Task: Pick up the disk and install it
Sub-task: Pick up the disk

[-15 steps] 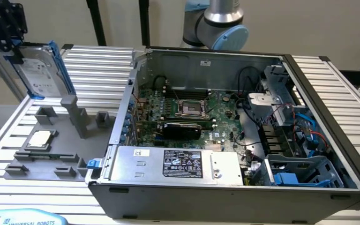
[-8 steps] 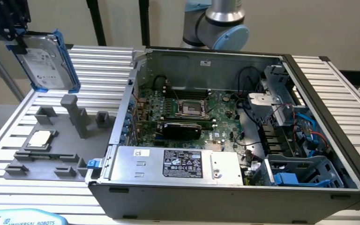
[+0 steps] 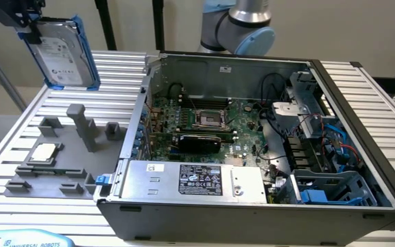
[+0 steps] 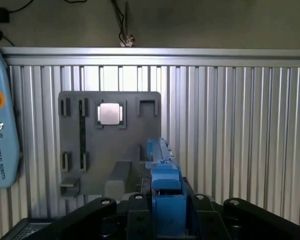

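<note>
The disk (image 3: 64,51), a silver-grey hard drive with a white label in a bright blue carrier, hangs upright in the air above the far corner of the table at the exterior view's left. My gripper (image 3: 33,28) is shut on its upper end. In the wrist view the disk (image 4: 162,167) is seen edge-on as a blue strip running out from between the black fingers (image 4: 135,215) of my gripper (image 4: 167,212). The open computer case (image 3: 252,154) lies at the exterior view's right, with blue drive bays (image 3: 328,193) in its near right corner.
Below the disk lies a grey fixture plate (image 3: 47,170) (image 4: 120,150) with upright holders and a small square processor chip (image 3: 45,152) (image 4: 110,113). A silver power supply box (image 3: 194,180) sits at the case's front. A teach pendant (image 4: 0,135) lies beside the plate.
</note>
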`<state>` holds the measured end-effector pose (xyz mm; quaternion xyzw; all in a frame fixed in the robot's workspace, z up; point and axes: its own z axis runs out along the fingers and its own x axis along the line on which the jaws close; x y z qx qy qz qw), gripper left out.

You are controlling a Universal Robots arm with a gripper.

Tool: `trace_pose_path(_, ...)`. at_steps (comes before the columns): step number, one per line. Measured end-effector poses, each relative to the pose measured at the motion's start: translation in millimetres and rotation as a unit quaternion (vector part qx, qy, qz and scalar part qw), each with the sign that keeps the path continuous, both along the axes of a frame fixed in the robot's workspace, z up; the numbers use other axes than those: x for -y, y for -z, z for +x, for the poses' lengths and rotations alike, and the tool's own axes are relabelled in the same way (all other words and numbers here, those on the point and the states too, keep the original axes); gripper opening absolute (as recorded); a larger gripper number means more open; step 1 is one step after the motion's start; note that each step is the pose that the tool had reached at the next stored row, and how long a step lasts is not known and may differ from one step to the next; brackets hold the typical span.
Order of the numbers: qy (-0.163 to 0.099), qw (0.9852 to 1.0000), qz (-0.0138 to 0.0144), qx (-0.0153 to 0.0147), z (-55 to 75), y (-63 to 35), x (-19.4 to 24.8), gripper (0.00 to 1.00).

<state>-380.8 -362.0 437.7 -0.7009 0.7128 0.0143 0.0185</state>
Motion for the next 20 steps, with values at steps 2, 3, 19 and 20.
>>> trace_pose_path(2,0.000,1.0000,0.0015,0.0000,8.6,-8.0,0.5,0.33)
trace_pose_path(3,0.000,1.0000,0.0022,0.0000,13.4,-12.6,0.9,0.33)
trace_pose_path(19,0.000,0.9999,0.0114,-0.0005,86.1,-80.1,9.0,0.33)
trace_pose_path(20,0.000,0.9999,0.0118,-0.0005,90.6,-83.7,9.6,0.33)
